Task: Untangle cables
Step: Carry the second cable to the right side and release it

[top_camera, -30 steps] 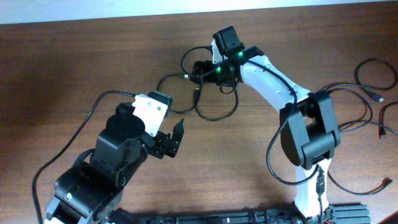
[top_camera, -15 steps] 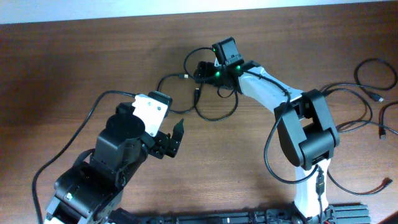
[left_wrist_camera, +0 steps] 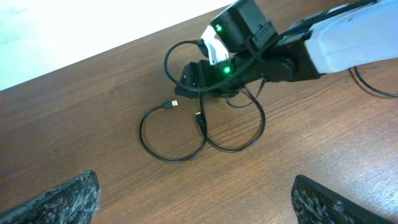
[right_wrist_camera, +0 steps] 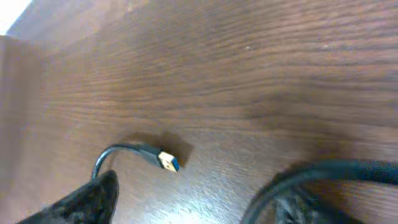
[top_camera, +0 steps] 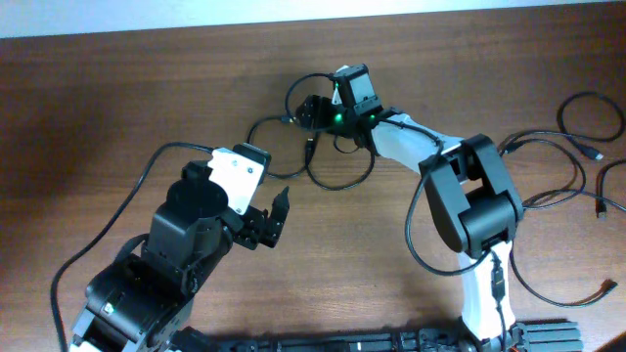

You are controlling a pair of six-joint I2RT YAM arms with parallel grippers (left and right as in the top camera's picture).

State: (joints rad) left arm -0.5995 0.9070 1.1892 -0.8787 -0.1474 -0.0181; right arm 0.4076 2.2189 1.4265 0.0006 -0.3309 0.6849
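Observation:
The cables are thin black cords lying in overlapping loops on the brown table, just beyond the middle. In the left wrist view the loops cross near a gold-tipped plug. My right gripper is low over the far end of the tangle, its jaws apart. In the right wrist view, bare wood shows between the right gripper's fingers. A plug lies just ahead, and a cord curves past the right fingertip. My left gripper hovers open nearer the front, apart from the cords.
More loose black cords lie at the table's far right, one of them with a red tip. The right arm's own thicker wires hang beside its base. The table's far edge runs close behind the tangle.
The right arm has swung left and reached farther over the tangle, and its jaws have narrowed. The left arm and the loops have not moved.

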